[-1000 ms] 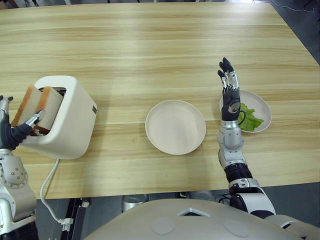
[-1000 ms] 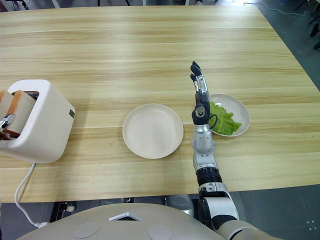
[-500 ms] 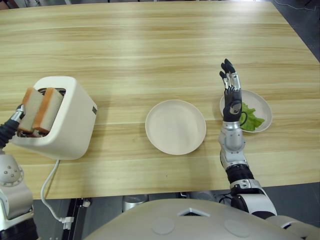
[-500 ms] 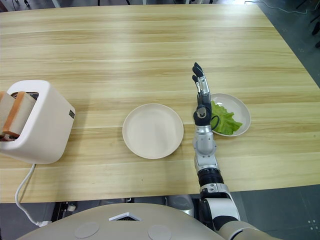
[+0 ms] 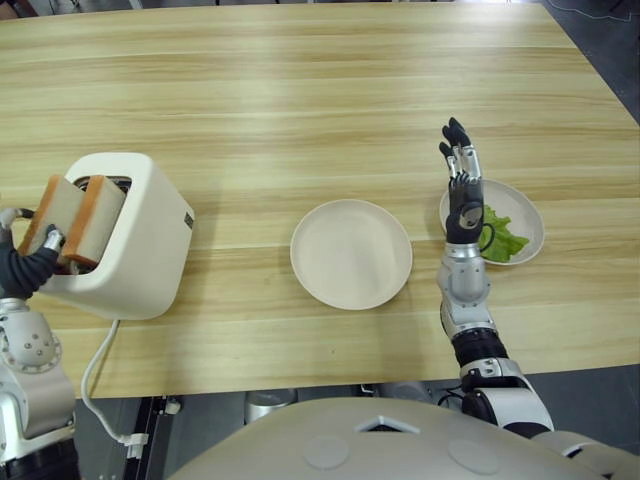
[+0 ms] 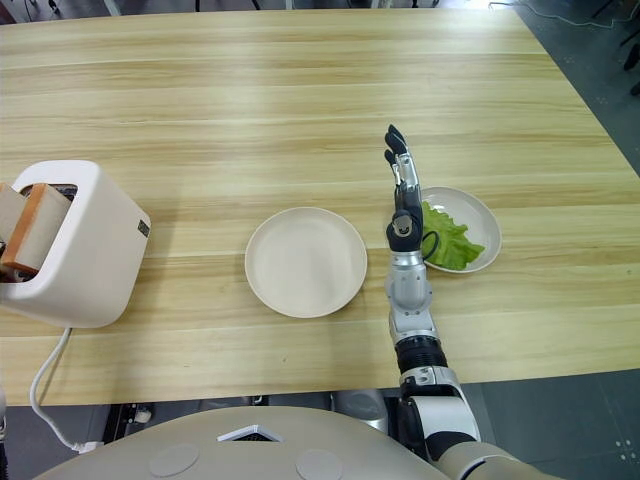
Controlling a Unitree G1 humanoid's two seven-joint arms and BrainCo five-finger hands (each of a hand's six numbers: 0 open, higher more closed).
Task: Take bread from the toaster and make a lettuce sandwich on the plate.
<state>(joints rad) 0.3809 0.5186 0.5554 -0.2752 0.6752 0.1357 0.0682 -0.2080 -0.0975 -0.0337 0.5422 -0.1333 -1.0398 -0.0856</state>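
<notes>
1. left hand (image 5: 25, 262) is back on the bread (image 5: 75, 215), pinching the outer slice, still in the toaster (image 5: 140, 240), so the pull looks next
2. right hand (image 5: 460, 175) hasn't moved, fingers spread, beside the lettuce (image 5: 505, 235)

You have bright, even light from overhead across the whole table (image 5: 300, 100). The toaster (image 5: 140, 235) throws a soft shadow on the wood at its right side, the plate (image 5: 351, 253) a thin one under its near rim. The table's far edge looks a little paler.
</notes>
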